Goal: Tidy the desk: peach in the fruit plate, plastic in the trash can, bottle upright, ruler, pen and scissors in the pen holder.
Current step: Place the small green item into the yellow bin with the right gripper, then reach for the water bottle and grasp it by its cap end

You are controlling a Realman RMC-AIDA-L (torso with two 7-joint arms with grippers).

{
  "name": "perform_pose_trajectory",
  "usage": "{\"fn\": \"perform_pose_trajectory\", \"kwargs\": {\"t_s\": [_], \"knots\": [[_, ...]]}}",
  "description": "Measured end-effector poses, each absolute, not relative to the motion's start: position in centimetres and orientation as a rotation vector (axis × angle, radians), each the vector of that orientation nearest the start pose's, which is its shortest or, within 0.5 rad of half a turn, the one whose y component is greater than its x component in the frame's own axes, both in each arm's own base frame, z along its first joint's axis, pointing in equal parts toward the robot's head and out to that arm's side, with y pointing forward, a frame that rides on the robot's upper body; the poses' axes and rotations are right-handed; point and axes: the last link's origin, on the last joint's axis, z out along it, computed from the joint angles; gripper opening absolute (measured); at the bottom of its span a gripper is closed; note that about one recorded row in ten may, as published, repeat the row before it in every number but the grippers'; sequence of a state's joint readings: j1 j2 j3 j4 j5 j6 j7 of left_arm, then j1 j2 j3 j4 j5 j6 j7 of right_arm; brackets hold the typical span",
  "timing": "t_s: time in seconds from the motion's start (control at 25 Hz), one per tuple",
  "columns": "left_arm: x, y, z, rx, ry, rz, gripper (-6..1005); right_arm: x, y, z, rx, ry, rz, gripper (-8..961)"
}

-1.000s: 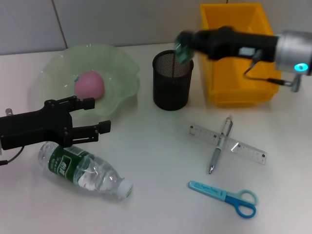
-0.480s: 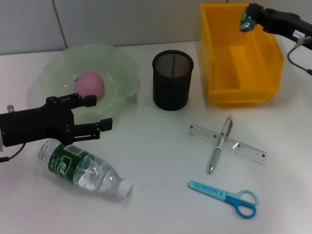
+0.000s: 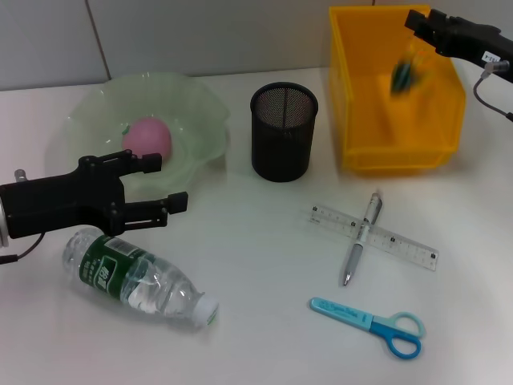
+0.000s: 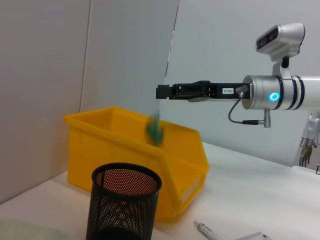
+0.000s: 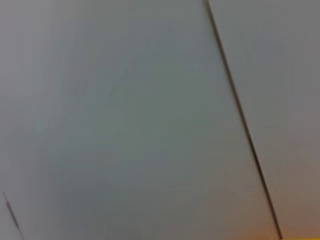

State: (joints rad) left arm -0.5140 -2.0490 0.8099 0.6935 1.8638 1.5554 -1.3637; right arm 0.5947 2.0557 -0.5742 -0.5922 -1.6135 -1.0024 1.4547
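Two jobs done: peach (image 3: 147, 137) plated, plastic (image 3: 403, 74) dropped binward from opened right gripper (image 3: 418, 22). Bottle (image 3: 138, 277), ruler (image 3: 377, 237), pen (image 3: 361, 238), scissors (image 3: 371, 323) left; left gripper (image 3: 166, 186) spread, empty.

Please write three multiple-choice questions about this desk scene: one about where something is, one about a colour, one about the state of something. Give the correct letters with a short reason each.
1. Where is the peach?
A. in the green fruit plate
B. in the mesh pen holder
C. beside the scissors

2. What colour is the trash can?
A. black
B. yellow
C. blue

3. How is the bottle?
A. upright
B. lying on its side
C. held in the air

Answers: 1 A, the pink peach sits inside the plate. 2 B, the bin under the right gripper is yellow. 3 B, the bottle lies flat on the desk just in front of the open left gripper.
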Motion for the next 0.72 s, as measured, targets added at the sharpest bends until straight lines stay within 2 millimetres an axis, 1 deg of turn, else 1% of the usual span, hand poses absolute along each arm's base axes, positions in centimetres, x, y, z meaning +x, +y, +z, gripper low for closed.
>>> {"fn": "perform_pose_trajectory", "kwargs": {"t_s": [0.12, 0.28, 0.52, 0.72], "knots": [[-24.80, 33.74, 1.01, -2.737, -0.494, -0.739, 812, 28.44, 41.90, 6.57, -1.924, 0.885, 0.848, 354], [-24.73, 33.83, 1.05, -2.738, -0.490, -0.738, 812, 28.31, 41.99, 6.39, -1.930, 0.887, 0.850, 594], [-24.72, 33.86, 1.06, -2.739, -0.489, -0.738, 811, 28.25, 42.07, 6.64, -1.908, 0.893, 0.875, 727], [-24.67, 33.96, 1.10, -2.738, -0.485, -0.736, 811, 28.06, 41.90, 6.99, -1.887, 0.894, 0.927, 727]]}}
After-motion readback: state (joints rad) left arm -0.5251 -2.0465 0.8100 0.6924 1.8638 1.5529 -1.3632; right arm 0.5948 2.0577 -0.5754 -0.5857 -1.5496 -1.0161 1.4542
